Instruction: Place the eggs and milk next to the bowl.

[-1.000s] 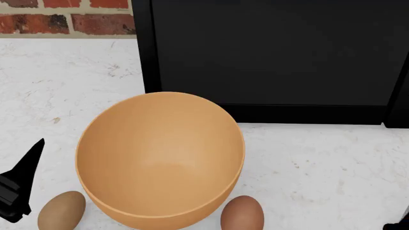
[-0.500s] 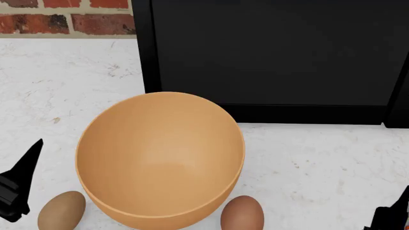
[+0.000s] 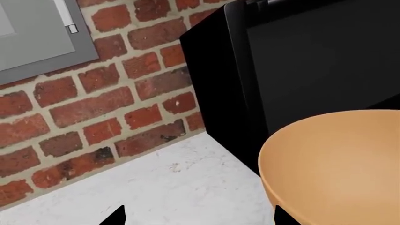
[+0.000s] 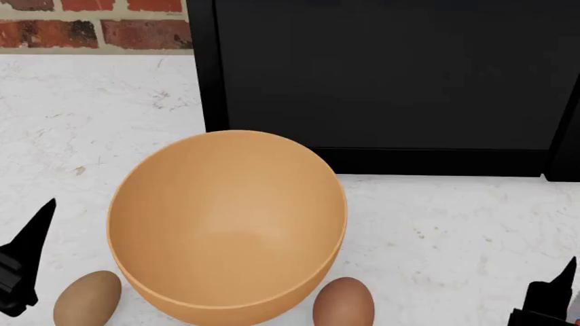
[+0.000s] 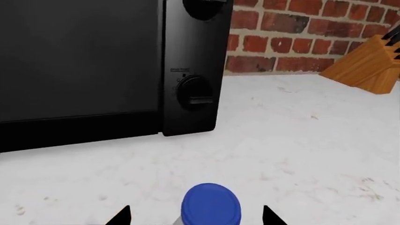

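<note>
At the counter's point(image 4: 471, 231) near edge, two smooth brown eggs lie either side of a large bowl. The lighter tan egg point(image 4: 87, 297) sits near the bowl's left flank; the redder brown egg point(image 4: 343, 302) sits just beside its right flank. The bowl point(image 4: 227, 224) is deep, round and plain matte orange-tan, far wider than either egg.

The left gripper point(image 4: 23, 268) shows as a black pointed finger just left of the tan egg, apart from it. In the left wrist view only two dark fingertips point(image 3: 115, 216) show, set wide apart with bare counter between, holding nothing.

The right gripper point(image 4: 544, 299) shows near the counter's right near corner. In the right wrist view its two fingertips point(image 5: 120, 216) stand spread on either side of the milk's point(image 5: 211, 205) blue screw cap, with clear gaps both sides; whether lower parts touch the bottle cannot be told. Only the cap and a sliver of white neck are visible.

Behind the bowl stands a black oven point(image 4: 381, 81) with knobs point(image 5: 195, 93). A red brick wall point(image 3: 106, 103) runs along the back edge, with a wooden knife block point(image 5: 368, 65) at the far right.
</note>
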